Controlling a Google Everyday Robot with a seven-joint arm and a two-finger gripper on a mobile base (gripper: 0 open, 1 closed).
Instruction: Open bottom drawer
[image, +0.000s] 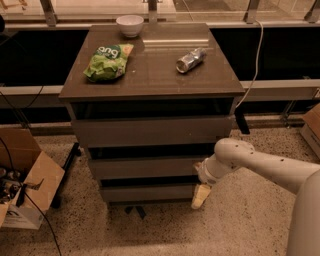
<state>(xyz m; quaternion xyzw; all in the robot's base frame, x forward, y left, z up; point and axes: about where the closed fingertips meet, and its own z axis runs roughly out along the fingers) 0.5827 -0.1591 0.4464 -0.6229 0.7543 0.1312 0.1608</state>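
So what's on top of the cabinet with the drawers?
A white bowl at the back, a green snack bag and a silver can lying on its side. Anything under the bag is hidden. The gripper is down low, beside the bottom drawer.

The cream-tipped gripper (201, 195) on its white arm (260, 165) hangs at the grey-brown bottom drawer (147, 192)'s right end. Above the gripper, a glossy brown cabinet top (150, 80) bears a green chip bag (107, 62) (white lettering), silver can (190, 60) and white bowl (130, 25); below lies speckled beige floor (240, 225).
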